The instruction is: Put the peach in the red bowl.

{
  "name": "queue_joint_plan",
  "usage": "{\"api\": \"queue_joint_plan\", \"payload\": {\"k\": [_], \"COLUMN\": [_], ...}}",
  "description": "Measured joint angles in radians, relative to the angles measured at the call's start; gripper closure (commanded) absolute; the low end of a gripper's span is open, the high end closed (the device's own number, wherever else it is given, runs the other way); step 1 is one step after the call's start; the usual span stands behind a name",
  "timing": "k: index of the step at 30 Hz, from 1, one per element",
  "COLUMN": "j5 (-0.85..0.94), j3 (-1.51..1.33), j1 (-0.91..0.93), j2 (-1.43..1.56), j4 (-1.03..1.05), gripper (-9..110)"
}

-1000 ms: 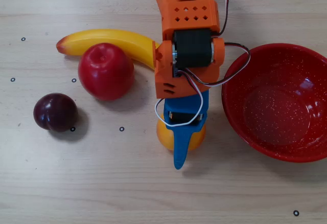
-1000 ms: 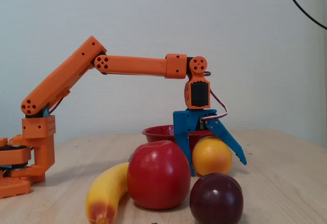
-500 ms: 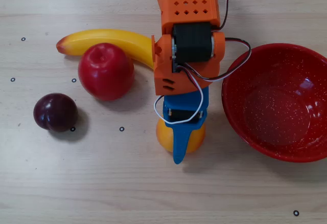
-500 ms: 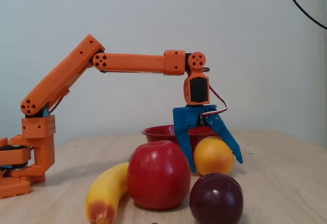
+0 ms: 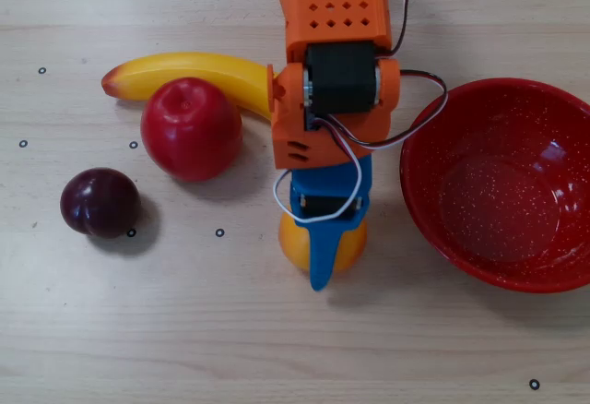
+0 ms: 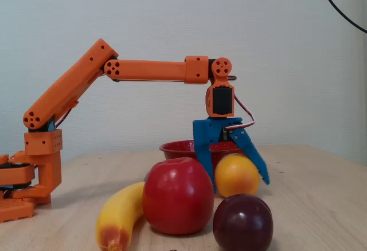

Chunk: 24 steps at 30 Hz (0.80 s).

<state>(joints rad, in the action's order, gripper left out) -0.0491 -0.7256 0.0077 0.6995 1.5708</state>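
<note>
over the last second our blue gripper (image 6: 234, 176) has narrowed around the peach (image 6: 236, 175), which sits on the table (image 5: 184, 330) left of the red bowl (image 5: 502, 187); we judge lifting comes next.

The peach (image 5: 346, 248) is yellow-orange, and the bowl (image 5: 502, 196) is glossy red with fine white speckles inside. The arm (image 6: 152, 71) is orange with black motors, and its gripper (image 6: 235, 177) is blue. The apple (image 5: 191, 128) is glossy red, the plum (image 5: 100, 202) dark purple, the banana (image 5: 198, 75) yellow with a reddish tip, and the table (image 5: 184, 330) is pale wood with grain lines.
</note>
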Motion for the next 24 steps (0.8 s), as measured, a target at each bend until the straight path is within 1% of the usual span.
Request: {"api": "queue_joint_plan", "payload": {"k": [6, 11, 14, 19, 24], "j5": [0.002, -0.002, 0.003, -0.011, -0.018], "j3": [0.002, 0.002, 0.000, -0.037, -0.130], "j1": [-0.008, -0.005, 0.002, 0.103, 0.245], "j2": [0.061, 0.238, 0.345, 0.520, 0.643], "j4": [0.143, 0.199, 0.198, 0.196, 0.100], "gripper": [101, 101, 101, 101, 101]}}
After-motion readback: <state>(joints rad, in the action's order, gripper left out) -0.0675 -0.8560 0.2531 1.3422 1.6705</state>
